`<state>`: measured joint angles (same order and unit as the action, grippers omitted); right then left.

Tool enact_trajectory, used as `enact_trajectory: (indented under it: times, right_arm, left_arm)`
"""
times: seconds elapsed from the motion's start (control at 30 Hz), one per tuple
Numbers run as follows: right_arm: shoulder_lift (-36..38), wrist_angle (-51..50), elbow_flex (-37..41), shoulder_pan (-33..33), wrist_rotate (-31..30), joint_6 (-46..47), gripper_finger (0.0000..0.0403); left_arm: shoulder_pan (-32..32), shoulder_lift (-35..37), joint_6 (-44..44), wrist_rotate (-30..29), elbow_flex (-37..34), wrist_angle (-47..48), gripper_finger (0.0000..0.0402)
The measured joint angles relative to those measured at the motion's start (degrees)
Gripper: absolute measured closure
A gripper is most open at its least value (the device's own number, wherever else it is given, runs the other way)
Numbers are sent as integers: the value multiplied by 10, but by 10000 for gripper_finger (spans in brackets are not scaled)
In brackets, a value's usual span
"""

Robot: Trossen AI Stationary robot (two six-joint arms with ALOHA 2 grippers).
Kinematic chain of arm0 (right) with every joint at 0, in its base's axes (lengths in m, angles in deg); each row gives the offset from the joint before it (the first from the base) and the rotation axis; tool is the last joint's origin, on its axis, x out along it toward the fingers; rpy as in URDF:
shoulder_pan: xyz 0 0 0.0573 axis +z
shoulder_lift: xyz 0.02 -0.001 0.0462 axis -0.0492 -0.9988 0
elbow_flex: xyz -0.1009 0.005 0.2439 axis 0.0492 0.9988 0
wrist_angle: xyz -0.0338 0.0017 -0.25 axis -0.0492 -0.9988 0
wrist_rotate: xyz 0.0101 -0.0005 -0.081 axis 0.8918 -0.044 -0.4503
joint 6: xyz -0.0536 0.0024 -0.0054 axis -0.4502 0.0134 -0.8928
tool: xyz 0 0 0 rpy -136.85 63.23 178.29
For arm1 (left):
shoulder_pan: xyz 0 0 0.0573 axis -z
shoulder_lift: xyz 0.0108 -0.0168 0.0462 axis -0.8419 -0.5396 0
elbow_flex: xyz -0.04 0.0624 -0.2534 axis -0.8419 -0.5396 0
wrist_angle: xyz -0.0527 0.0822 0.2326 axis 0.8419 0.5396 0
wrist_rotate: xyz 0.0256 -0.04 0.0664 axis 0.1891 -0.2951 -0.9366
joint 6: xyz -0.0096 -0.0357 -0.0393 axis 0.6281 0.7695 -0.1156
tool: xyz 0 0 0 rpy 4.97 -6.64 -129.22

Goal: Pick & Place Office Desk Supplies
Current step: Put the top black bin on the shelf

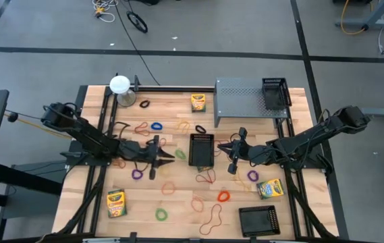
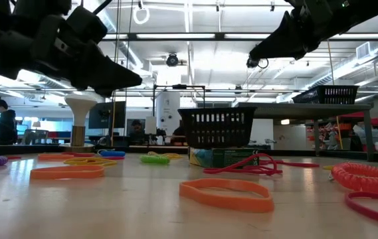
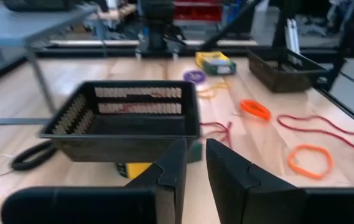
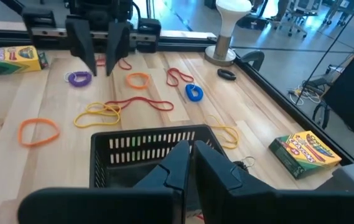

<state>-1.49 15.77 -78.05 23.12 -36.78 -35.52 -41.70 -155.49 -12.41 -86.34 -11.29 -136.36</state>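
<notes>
The right gripper hangs over a black mesh basket, its fingers nearly together with only a thin gap. Beyond the basket lie rubber bands — yellow, red, orange, purple, blue. One crayon box lies at 3 o'clock of the basket, another at 10 o'clock — near the left gripper.

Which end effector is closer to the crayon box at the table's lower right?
Right. The right end effector hovers just up-left of that crayon box; the left end effector is farther, beyond the center basket.
</notes>
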Motion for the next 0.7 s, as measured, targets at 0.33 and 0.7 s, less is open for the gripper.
enact_trajectory:
  times: [0.33,0.7]
  right_arm:
    - [0,0,0,0,0,1,368]
    - [0,35,0,0,3,1,368]
  left_arm:
    - [0,0,-1,0,-12,-17,334]
    - [0,-1,-2,0,-12,-17,334]
